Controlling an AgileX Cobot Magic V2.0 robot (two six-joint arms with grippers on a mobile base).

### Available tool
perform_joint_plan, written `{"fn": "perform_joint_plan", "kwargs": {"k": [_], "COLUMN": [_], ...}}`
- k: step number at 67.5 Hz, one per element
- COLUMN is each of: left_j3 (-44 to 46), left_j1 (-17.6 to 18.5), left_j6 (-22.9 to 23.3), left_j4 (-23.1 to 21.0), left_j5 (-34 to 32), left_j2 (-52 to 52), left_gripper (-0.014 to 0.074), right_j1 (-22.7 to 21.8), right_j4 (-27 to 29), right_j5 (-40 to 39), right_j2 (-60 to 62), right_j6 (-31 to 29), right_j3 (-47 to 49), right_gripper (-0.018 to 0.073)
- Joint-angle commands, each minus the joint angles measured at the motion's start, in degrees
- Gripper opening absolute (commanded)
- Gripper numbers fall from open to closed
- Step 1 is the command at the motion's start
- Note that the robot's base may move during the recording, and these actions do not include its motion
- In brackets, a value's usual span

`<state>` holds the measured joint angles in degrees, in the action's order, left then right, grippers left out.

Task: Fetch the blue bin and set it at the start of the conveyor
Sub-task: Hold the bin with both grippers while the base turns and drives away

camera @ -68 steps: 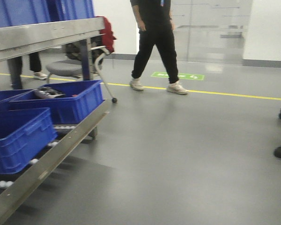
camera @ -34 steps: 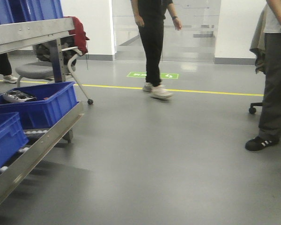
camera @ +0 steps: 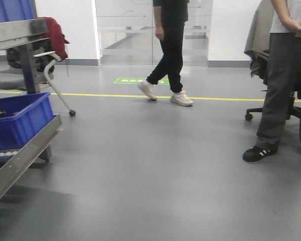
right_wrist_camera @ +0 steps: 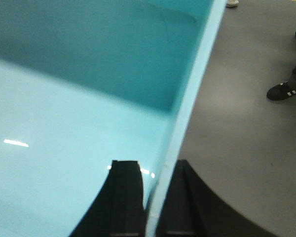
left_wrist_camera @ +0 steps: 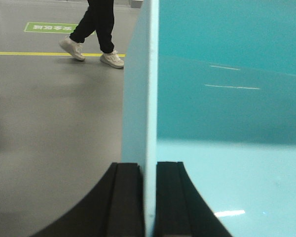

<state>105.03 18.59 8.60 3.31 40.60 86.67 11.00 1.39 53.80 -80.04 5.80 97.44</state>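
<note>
The blue bin (left_wrist_camera: 227, 98) is a pale cyan tub with smooth walls, and it fills most of both wrist views. My left gripper (left_wrist_camera: 149, 165) is shut on the bin's left wall, one black finger outside and one inside. On the opposite wall, my right gripper (right_wrist_camera: 158, 165) is shut on the thin rim of the bin (right_wrist_camera: 64, 123), again with a finger on each side. The bin hangs above grey floor. The bin and both grippers are outside the front view. The conveyor start is out of view in every frame.
A steel shelf rack (camera: 25, 153) holding a dark blue crate (camera: 17, 118) stands at the left. A person (camera: 169, 50) walks across the back near a yellow floor line (camera: 140, 96). Another person (camera: 283, 75) stands at the right by a wheeled chair (camera: 256, 60). Grey floor lies ahead.
The front view has swung to the right: the rack and crates slid toward the left edge, and the standing person moved further into view. The walking person has stepped on.
</note>
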Motion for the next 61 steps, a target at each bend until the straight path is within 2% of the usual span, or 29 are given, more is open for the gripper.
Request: {"fn": "perform_joint_plan", "kwargs": {"k": [1, 61], "left_j3": [0.8, 0.8], "left_j1": [-0.5, -0.5], "left_j6": [0.1, 0.1], "left_j4": [0.1, 0.1], "left_j5": [-4.0, -4.0], "left_j2": [-0.8, -0.8], "left_gripper": [-0.0111, -0.0111], "right_j1": [-0.5, -0.5], "right_j4": [-2.6, -2.5], "right_j5": [-0.7, -0.7], "right_j2": [0.7, 0.7], "right_j6": [-1.7, -1.7], "right_j3": [0.1, 0.1], "right_gripper": [-0.0151, -0.0151]}}
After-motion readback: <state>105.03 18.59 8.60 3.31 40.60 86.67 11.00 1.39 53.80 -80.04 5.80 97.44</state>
